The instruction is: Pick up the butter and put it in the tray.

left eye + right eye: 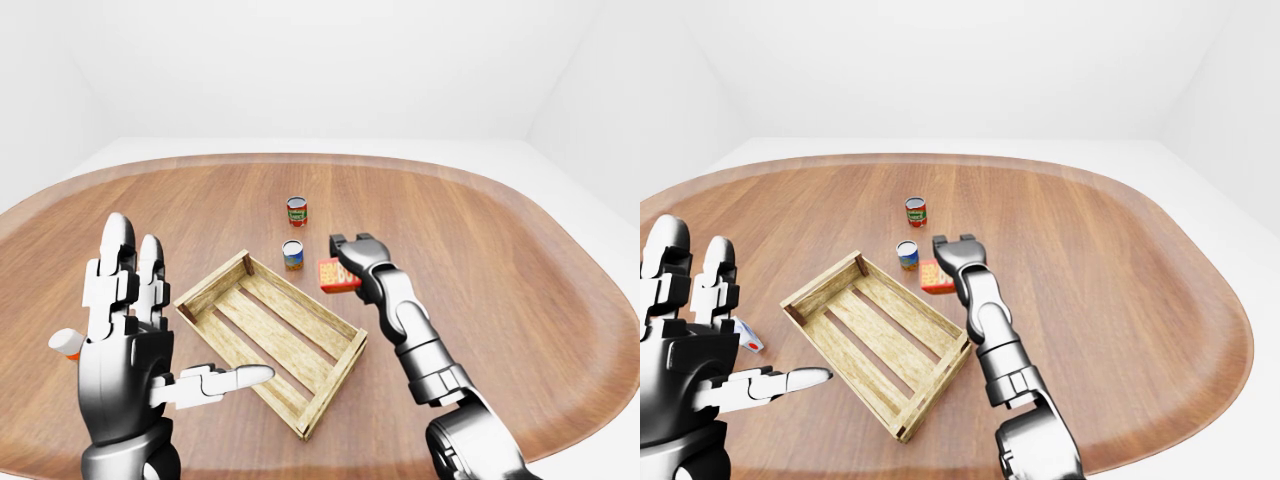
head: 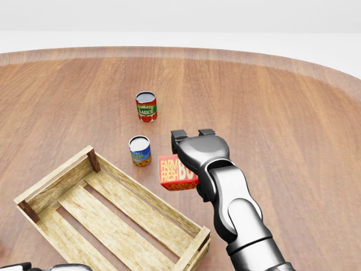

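The right hand [image 2: 194,164] fingers are gripping the butter [image 2: 172,173] just beside the tray [image 2: 148,197]; the left hand [image 1: 125,350] fingers are spreading wide.

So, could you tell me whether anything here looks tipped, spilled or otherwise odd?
Nothing stands out. Both cans stand upright on the table, the tray sits flat, and the right robot hand holds the butter beside it.

My right hand [image 2: 194,161] is extended on a straightened arm, fingers closed round the butter box [image 2: 176,173]. My left hand [image 1: 135,350] is raised upright, palm facing right, fingers spread, thumb pointing sideways, holding nothing.
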You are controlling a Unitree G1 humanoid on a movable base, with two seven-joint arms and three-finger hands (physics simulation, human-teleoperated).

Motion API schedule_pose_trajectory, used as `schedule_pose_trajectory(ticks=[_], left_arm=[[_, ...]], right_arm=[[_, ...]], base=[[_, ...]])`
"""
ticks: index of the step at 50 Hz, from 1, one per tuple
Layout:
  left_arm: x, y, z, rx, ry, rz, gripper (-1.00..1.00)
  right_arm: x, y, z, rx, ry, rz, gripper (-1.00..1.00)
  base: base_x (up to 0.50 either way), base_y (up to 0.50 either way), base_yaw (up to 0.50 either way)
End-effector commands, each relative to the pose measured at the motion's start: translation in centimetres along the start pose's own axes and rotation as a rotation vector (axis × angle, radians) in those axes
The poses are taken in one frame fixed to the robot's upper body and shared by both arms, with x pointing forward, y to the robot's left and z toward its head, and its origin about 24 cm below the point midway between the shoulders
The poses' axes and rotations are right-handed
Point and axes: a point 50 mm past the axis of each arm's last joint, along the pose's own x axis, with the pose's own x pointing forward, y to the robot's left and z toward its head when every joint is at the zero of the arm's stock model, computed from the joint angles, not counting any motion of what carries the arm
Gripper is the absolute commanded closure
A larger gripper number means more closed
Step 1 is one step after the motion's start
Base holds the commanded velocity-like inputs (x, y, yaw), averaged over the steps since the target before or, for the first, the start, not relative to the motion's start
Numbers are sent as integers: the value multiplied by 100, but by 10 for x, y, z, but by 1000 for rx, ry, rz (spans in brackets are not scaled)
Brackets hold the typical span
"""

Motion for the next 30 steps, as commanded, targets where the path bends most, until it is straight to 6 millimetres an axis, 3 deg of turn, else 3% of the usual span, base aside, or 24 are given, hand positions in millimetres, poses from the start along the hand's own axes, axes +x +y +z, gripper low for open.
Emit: schedule_pose_trajectory(ticks=[1, 30], left_arm=[[0, 0, -1, 0, 3, 1, -100], [-1, 0, -2, -2, 10, -1, -100]], right_arm=[[9, -13, 23, 38, -72, -52, 100], [35, 1, 79, 239, -185, -25, 100]], base=[[0, 0, 0], [0, 0, 0]])
